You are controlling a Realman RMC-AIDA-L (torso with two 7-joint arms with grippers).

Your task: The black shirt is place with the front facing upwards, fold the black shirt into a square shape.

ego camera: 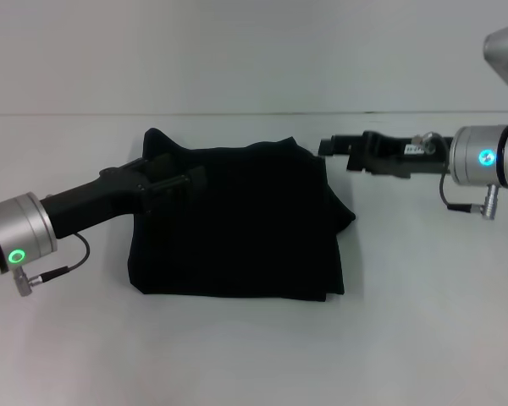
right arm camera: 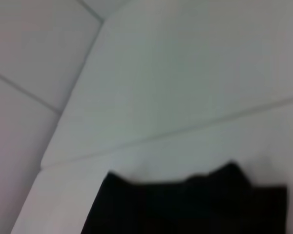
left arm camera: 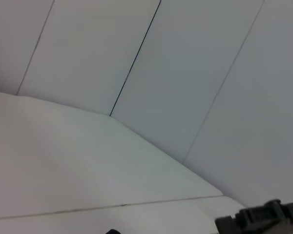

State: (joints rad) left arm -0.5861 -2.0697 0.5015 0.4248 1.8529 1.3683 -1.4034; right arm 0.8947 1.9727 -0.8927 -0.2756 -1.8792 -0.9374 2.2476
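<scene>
The shirt [ego camera: 237, 224] lies mid-table [ego camera: 254, 355], already folded into a rough square with no lettering showing. The left gripper [ego camera: 173, 182] rests on its left upper edge, apparently to press or tuck the fold there; its jaws are open. The right gripper [ego camera: 334, 145] hangs just off the right upper corner, apart from the cloth; its jaw state cannot be told.
</scene>
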